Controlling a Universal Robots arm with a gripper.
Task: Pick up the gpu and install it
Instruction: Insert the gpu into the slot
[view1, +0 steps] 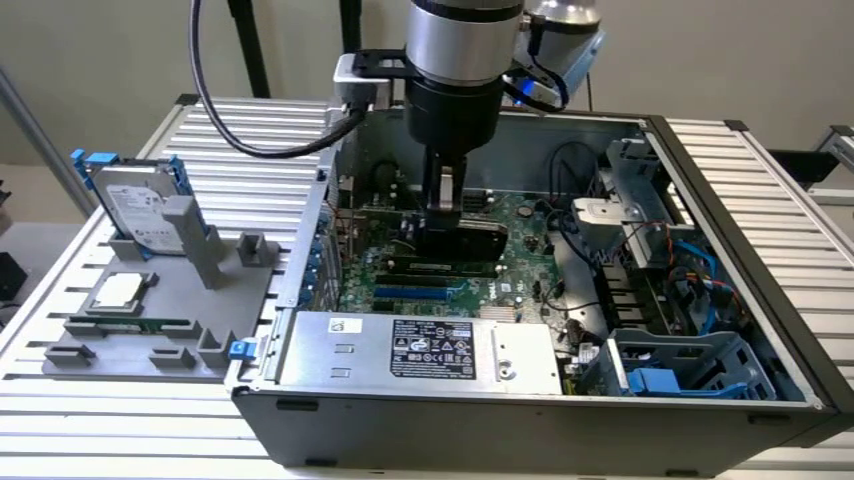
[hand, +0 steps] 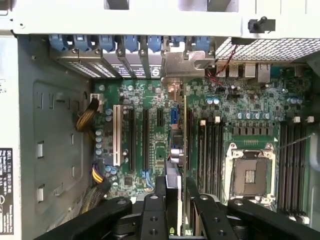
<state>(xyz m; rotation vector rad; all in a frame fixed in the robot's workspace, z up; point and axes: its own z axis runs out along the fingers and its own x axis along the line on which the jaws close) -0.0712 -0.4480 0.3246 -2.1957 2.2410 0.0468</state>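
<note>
A green circuit board (hand: 150, 125) is seen in a grey case (view1: 534, 420), a silver hard drive (view1: 140, 205) is edged in blue, and the gpu (view1: 474, 243) is shown black.

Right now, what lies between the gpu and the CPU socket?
Black memory slots on the board lie between the gpu and the CPU socket; the wrist view shows this.

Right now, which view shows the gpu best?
The exterior view: the gpu shows its black face broadside under the hand, over the motherboard. The wrist view shows it edge-on, a thin line between the fingers running to its silver bracket.
</note>
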